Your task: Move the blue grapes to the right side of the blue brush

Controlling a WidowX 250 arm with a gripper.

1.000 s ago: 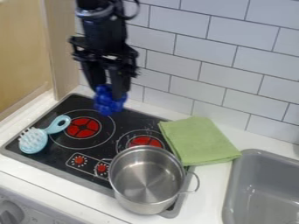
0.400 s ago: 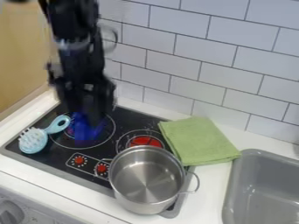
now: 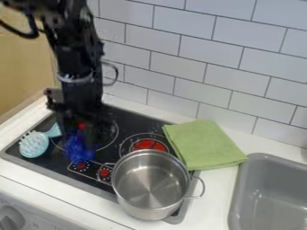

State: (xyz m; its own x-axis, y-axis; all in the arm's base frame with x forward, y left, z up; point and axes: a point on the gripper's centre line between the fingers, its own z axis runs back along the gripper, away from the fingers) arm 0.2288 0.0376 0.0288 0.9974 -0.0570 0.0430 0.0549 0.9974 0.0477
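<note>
One grey knob point(image 3: 9, 218), front left, on the white front panel. Small print there, too small to read. One steel pot point(image 3: 150, 184), upright, two wire handles, on the cooktop's point(image 3: 36, 167) front right. One grey sink point(image 3: 267, 193), well apart to the right. Two small red knobs point(image 3: 104, 173) on the cooktop, white outlines and tick marks around them.
One blue brush point(image 3: 34, 144), cooktop left, bristles up, handle angled back. One bunch of blue grapes point(image 3: 79, 147) right of the brush head, near the left small knob. One gripper point(image 3: 84, 134), pointing down, fingers clenched on the grapes. Two red burners point(image 3: 150, 144); left one partly behind the gripper. One green cloth point(image 3: 203, 143), flat, behind and right of the pot. Far: white tile wall point(image 3: 198, 67), wood panel point(image 3: 24, 58) at left.
</note>
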